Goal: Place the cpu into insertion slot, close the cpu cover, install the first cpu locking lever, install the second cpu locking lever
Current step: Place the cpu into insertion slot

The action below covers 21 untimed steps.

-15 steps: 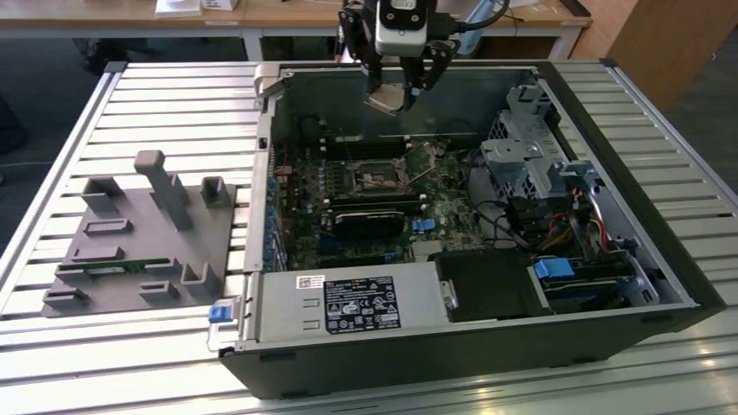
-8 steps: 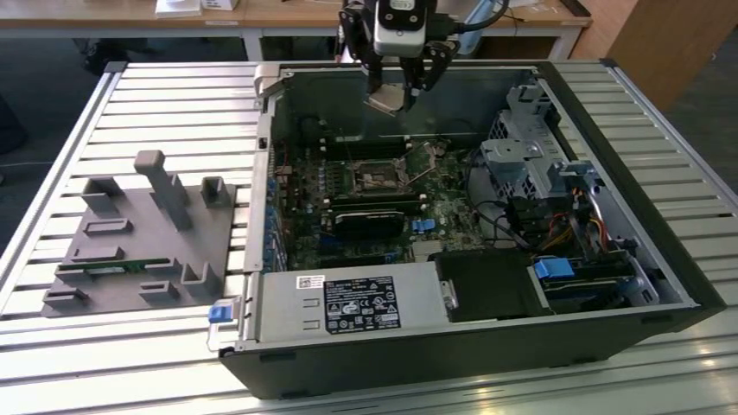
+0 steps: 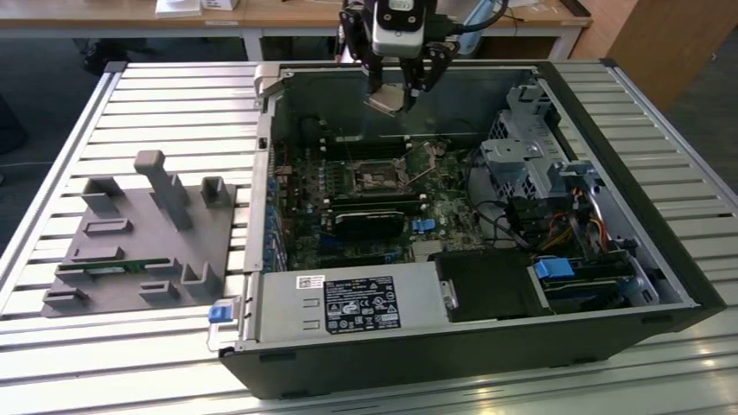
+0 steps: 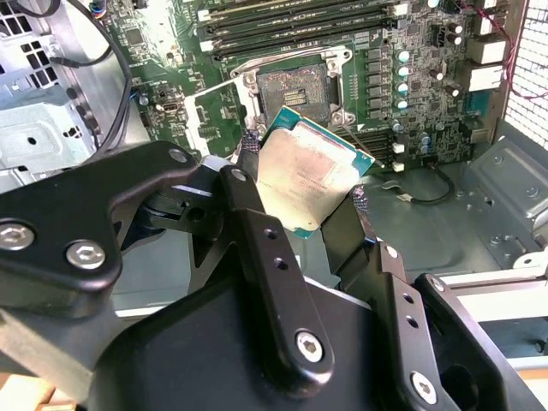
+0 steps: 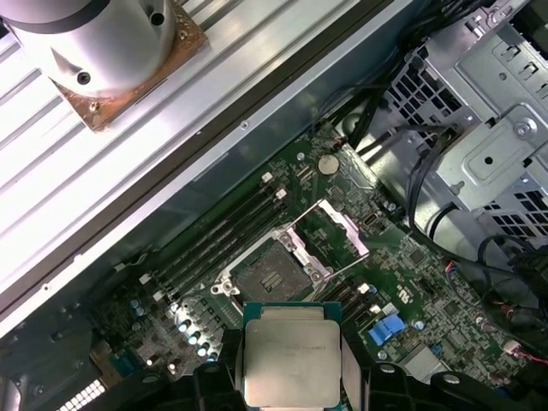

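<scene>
The gripper (image 3: 392,93) is closed on the cpu (image 4: 308,180) and holds it in the air over the open computer case (image 3: 658,251).

In both wrist views the two black fingers (image 4: 360,205) press on opposite edges of the chip, with its metal top facing the cameras and tilted a little. The insertion slot (image 5: 265,272) is empty and is apart from the chip. The cpu cover (image 5: 347,227) stands swung open just beside it, and the long memory slots (image 5: 223,231) run along the other side. In the exterior view the socket (image 3: 378,180) is at about 6 o'clock from the gripper, down on the green board. A black card (image 3: 369,220) is at 6 o'clock from the socket. A grey fixture (image 3: 138,233) lies at 9 o'clock from the case on the slatted table (image 3: 116,363).
</scene>
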Each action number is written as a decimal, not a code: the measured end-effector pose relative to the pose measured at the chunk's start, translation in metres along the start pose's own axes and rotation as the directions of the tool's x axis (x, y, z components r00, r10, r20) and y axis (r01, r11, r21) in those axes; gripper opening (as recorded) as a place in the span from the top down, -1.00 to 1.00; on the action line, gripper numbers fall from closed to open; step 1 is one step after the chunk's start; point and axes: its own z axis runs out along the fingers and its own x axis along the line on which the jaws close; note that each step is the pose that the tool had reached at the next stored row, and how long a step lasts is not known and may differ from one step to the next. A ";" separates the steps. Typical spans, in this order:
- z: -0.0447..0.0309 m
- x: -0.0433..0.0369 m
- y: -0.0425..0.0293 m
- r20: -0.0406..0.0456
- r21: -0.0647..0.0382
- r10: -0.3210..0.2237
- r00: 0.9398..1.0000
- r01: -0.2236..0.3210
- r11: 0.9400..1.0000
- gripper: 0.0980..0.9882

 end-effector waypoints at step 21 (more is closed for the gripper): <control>0.0022 0.0007 0.0006 0.004 -0.001 0.038 0.999 -0.038 0.999 0.00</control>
